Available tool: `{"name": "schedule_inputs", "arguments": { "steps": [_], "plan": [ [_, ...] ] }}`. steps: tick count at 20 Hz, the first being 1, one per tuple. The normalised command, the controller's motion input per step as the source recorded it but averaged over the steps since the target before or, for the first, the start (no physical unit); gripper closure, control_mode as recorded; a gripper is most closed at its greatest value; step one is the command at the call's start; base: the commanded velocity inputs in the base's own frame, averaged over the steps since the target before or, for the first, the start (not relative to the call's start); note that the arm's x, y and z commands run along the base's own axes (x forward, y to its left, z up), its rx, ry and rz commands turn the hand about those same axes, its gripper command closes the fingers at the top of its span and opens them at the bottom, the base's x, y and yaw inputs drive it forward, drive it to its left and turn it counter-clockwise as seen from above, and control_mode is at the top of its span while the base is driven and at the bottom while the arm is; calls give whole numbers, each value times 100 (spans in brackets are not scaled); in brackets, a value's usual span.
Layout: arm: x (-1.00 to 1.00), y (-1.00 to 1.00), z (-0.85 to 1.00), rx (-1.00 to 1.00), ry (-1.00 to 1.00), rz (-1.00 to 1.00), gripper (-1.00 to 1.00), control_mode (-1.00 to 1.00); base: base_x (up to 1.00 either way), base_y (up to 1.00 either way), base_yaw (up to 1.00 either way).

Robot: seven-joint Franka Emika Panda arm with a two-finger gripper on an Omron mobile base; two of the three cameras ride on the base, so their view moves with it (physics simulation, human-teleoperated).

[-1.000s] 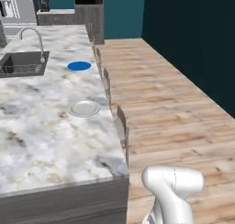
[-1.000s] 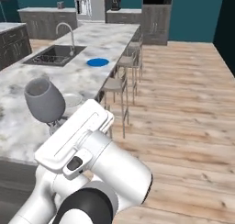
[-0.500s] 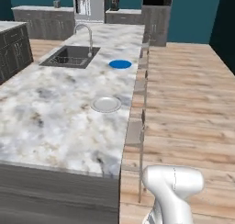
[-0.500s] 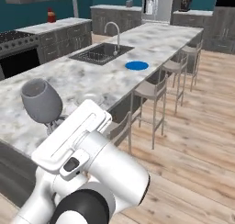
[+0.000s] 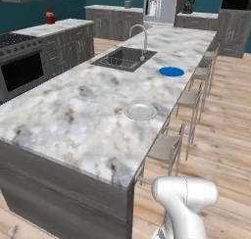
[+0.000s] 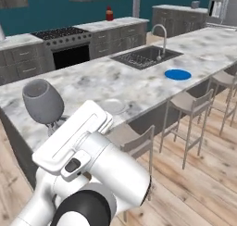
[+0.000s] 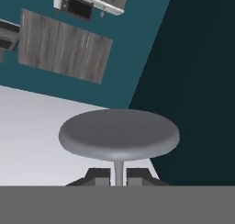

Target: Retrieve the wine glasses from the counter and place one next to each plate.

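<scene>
The fingers are closed on the thin stem of a wine glass; in the hand view the two dark tips sit either side of the stem, with the round foot directly above them. In the right base view the glass bowl is held beside the arm, over the near end of the island tabletop. On this tabletop, the pale grey-white plate lies near the stool-side edge, well apart from the blue plate, which lies beside the sink. Stools stand along the island
</scene>
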Motion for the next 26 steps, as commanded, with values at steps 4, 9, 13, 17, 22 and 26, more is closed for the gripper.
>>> {"name": "schedule_inputs", "arguments": {
  "steps": [4,9,13,17,22,26],
  "plan": [
    [0,0,0,0,0,0,100,100,54,-100,33],
    [0,0,0,0,0,0,100,100,3,-100,16],
    [0,0,0,0,0,0,100,100,53,-100,19],
    [0,0,0,0,0,0,100,100,66,-100,28],
    [0,0,0,0,0,0,100,100,99,-66,59],
    [0,0,0,0,0,0,100,100,85,-14,79]
  ]
}}
